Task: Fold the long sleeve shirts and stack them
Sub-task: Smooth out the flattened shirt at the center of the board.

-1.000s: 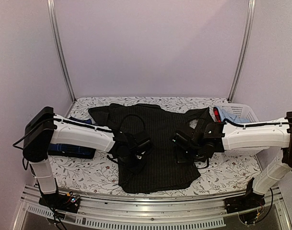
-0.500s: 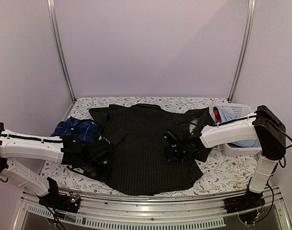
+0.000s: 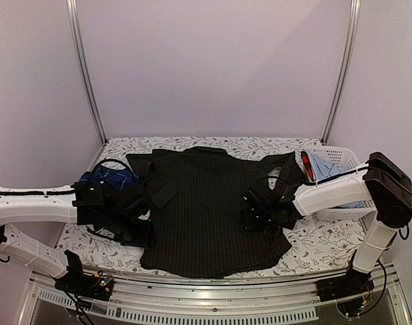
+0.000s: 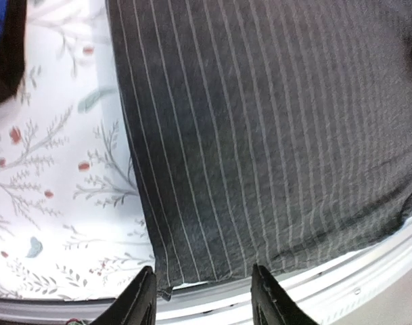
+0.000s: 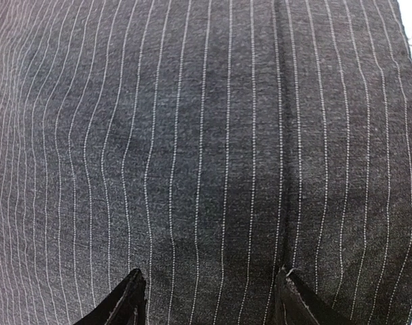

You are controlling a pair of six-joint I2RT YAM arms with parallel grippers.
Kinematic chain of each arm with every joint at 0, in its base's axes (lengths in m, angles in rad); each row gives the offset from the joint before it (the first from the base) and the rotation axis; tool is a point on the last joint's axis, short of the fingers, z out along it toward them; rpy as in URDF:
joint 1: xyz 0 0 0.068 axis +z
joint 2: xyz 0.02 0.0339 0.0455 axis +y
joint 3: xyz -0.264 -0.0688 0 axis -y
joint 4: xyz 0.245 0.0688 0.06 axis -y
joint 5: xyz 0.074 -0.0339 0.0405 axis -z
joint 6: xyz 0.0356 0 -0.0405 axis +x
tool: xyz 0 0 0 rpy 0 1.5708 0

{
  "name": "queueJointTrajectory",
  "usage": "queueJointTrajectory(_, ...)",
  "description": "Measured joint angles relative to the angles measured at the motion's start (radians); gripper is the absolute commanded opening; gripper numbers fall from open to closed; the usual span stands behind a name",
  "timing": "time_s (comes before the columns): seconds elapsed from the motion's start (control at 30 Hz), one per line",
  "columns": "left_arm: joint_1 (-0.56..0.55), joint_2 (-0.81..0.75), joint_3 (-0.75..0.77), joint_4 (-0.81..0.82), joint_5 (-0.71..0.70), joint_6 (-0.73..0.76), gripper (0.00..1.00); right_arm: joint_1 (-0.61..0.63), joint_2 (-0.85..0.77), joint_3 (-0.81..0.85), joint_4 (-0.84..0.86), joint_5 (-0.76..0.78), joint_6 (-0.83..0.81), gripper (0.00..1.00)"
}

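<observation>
Left gripper [image 4: 202,279] jaws apart, nothing held, low over lower-left hem corner of black pinstripe shirt [image 3: 206,210]. Right gripper [image 5: 209,281] open, empty, over shirt body right of centre. Shirt flat mid-frame, unfolded. Navy check shirt [image 3: 111,179] folded flat at left edge. Fold, stack left.

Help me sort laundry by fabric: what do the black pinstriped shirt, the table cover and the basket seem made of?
Black pinstriped shirt: matte woven cloth, possibly cotton; fine weave and soft creases show.
Table cover: smooth sheet with printed flowers; cloth or vinyl, unclear.
Basket: probably white plastic, judging by its moulded lattice wall.
</observation>
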Motion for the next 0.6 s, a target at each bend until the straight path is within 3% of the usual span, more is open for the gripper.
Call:
queueJointTrajectory(0.27,0.252,0.119,0.169,0.125,-0.016,0.201,0.54,-0.026,-0.057,-0.058,0.002,0.017,0.027,0.64)
queueJointTrajectory(0.6,0.443,0.386,0.189,0.332,0.024,0.357,0.61,-0.027,-0.111,0.011,-0.048,0.014,-0.048,0.65)
